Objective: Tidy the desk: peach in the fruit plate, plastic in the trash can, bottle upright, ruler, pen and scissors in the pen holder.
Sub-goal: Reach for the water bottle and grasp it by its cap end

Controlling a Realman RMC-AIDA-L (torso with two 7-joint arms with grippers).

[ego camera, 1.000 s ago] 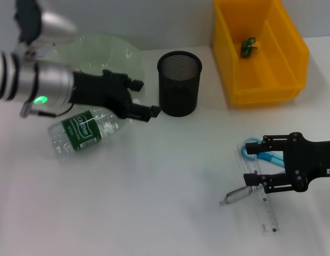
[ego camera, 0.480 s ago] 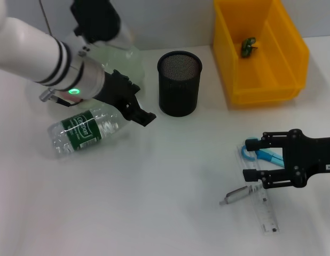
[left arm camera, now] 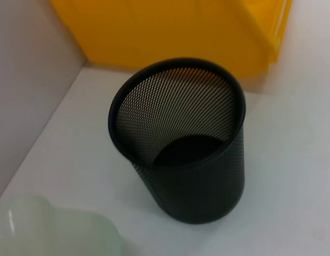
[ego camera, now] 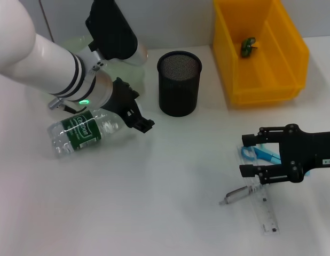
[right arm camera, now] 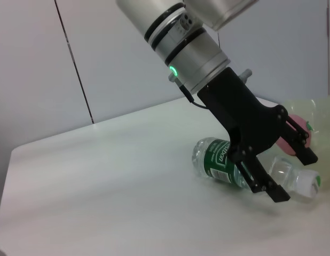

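Head view: left end effector [ego camera: 139, 113] fingers apart over the neck of the water bottle [ego camera: 84, 130] lying on the bench [ego camera: 154, 202]; right end effector [ego camera: 250, 156] fingers apart above scissors [ego camera: 259, 154], ruler [ego camera: 265, 208] and pen [ego camera: 237, 195] | left wrist view: mesh pen holder [left arm camera: 181, 146] upright before yellow trash can [left arm camera: 170, 32] | right wrist view: peach [right arm camera: 293, 136] in fruit plate [right arm camera: 320, 114] behind the bottle.

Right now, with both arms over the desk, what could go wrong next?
1. The left tool, open, hangs over the neck end of the lying bottle; a round bottle may roll away if nudged off-centre.
2. The pen holder stands close beside that tool; a swing could tip it.
3. The right tool, open, is above overlapping scissors, ruler and pen; it may catch two at once.
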